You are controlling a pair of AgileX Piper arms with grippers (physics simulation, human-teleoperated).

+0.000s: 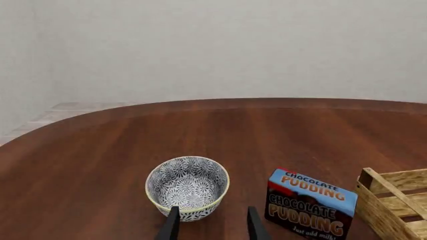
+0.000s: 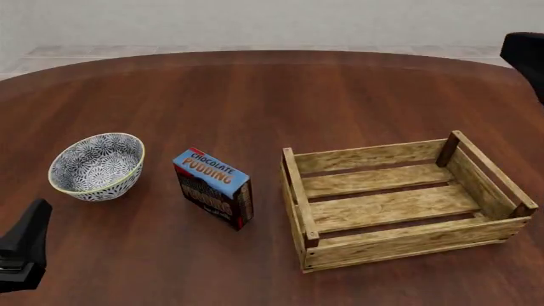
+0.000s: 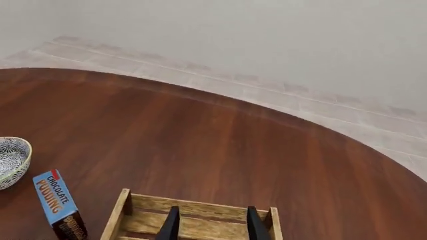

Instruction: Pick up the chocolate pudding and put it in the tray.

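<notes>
Blue-topped, the small rectangular chocolate pudding carton [image 2: 214, 188] reads "CHOCOLATE PUDDING" on top and again on its dark brown front, with "Just add milk" below. It stands upright on the reddish-brown wooden bench [image 2: 272, 89], long axis slanting, just ahead and right of the left tool [image 1: 212, 224], whose fingers are parted and hold nothing. Beside it sits a round blue-white patterned bowl [image 2: 96, 166]; bare bench separates it from the light wooden slatted tray [image 2: 399, 204]. Above that tray hovers the right tool [image 3: 212, 224], spread and empty.
</notes>
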